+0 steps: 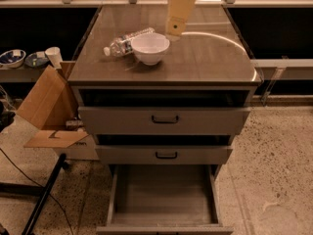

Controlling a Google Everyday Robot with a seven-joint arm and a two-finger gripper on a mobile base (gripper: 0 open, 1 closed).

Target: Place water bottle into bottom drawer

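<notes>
Lab-like workroom, speckled floor (276,170), cardboard box (43,102), drawer cabinet (208,65), hand (172,31) above its top.

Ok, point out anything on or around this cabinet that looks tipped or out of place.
The water bottle lies on its side behind the white bowl. The bottom drawer stands open. A cardboard box leans open-flapped left of the cabinet. The hand hangs above the top, right of the bowl.

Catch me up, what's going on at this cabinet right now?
The robot's pincer hovers over the back of the cabinet top, just right of the white bowl and not touching the water bottle. The bottle lies on its side behind the bowl's left edge, not yet picked up. The bottom drawer stands pulled open with nothing visible inside.
</notes>
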